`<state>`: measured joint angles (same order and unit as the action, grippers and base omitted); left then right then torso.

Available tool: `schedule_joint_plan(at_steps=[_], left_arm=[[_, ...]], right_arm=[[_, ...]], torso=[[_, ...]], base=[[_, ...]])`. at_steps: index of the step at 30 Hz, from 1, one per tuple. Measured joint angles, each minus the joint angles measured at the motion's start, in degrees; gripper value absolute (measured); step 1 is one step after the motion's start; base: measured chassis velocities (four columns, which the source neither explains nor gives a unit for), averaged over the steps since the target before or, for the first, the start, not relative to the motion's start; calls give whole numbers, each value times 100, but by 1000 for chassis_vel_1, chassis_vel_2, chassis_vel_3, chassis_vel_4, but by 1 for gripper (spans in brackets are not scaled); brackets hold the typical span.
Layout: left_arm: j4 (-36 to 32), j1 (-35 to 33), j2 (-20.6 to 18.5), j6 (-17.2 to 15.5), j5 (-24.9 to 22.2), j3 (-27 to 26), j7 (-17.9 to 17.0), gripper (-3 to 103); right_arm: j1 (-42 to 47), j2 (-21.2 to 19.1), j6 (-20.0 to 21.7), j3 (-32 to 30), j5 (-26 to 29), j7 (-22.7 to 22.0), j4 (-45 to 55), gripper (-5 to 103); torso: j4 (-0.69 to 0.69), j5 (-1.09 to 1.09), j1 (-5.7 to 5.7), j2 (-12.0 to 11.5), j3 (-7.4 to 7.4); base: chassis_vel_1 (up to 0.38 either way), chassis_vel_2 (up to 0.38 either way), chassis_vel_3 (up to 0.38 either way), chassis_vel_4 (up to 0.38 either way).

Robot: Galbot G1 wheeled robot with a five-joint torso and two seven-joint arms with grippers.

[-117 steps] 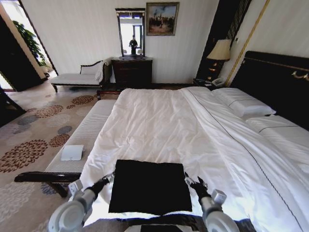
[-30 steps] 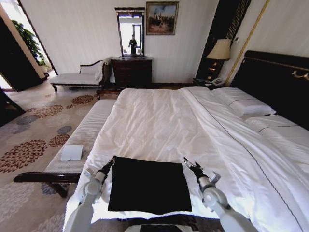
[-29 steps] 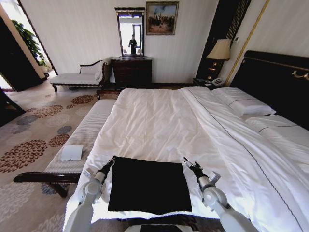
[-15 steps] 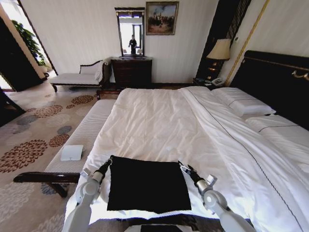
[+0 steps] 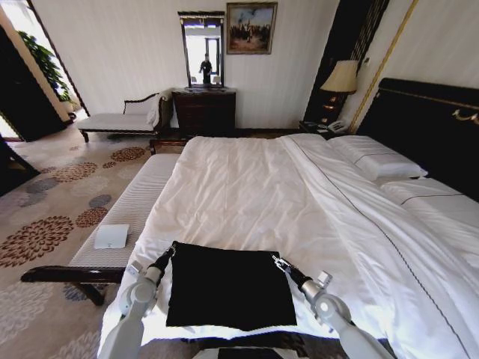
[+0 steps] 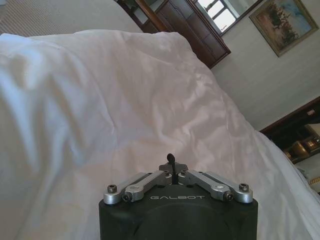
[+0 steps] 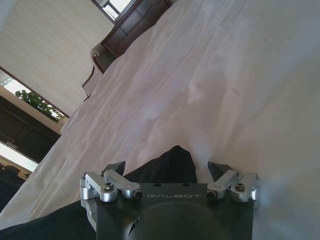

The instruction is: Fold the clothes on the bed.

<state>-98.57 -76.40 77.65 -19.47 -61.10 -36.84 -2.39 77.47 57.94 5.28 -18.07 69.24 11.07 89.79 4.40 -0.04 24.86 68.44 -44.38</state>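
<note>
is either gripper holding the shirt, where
Right gripper: no, jaws open astride the black T-shirt's far right corner. Left gripper: jaws shut at its far left corner; hold cannot be told.

**Colours and patterns of the bedroom scene**

The clothes (image 5: pixel 230 293), a plain black square, lie on the near part of the bed (image 5: pixel 247 194), whose duvet and pillows (image 5: pixel 376 160) are white, with a thin dark piping line running along the turned-down sheet at right. The headboard (image 5: pixel 430 127) is near-black with gilt trim. Left of the bed, the bench (image 5: pixel 133 209) shows fine grey-and-white stripes on a dark wooden frame and carries a small white pad (image 5: pixel 111 236). The carpet (image 5: pixel 52 217) is beige with brown, rust and grey-blue floral medallions. Far wall: cream, faintly striped. The left gripper (image 5: pixel 168 254) and right gripper (image 5: pixel 280 264) are black on silver-grey arms.
</note>
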Motion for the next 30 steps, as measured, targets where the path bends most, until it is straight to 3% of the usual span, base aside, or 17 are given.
schedule_joint_plan(at_steps=[4, 7, 9, 13, 19, 22, 25, 30], left_arm=[[10, 0, 5, 11, 27, 12, 0, 0], [27, 13, 17, 16, 50, 28, 0, 0], [29, 17, 21, 16, 52, 33, 0, 0], [40, 26, 27, 21, 60, 39, -1, 0], [35, 20, 35, 33, 57, 40, -1, 0], [-21, -9, 45, 41, 31, 37, 0, 0], [-37, -22, 45, 44, 25, 33, 2, 0], [-37, -40, 45, 54, 25, 30, 9, 0]], right_arm=[[-53, 28, -132, 18, -68, 4, -102, 79], [-75, 54, -214, 20, -119, 1, -173, 63], [-78, 57, -229, 20, -125, -1, -180, 63], [-78, 68, -306, 0, -128, 8, -179, 41], [-49, 83, -478, -11, -200, 53, -79, 25], [30, 87, -599, -44, -270, 144, 80, 9], [89, 72, -611, -61, -349, 187, 171, 2], [147, 65, -635, -90, -459, 209, 207, 0]], torso=[[0, 0, 0, 0, 0], [0, 0, 0, 0, 0], [0, 0, 0, 0, 0], [0, 0, 0, 0, 0], [0, 0, 0, 0, 0], [0, 0, 0, 0, 0], [0, 0, 0, 0, 0], [0, -1, 0, 0, 0]], base=[[0, 0, 0, 0], [0, 0, 0, 0], [0, 0, 0, 0], [0, 0, 0, 0], [0, 0, 0, 0], [0, 0, 0, 0], [0, 0, 0, 0], [0, 0, 0, 0]])
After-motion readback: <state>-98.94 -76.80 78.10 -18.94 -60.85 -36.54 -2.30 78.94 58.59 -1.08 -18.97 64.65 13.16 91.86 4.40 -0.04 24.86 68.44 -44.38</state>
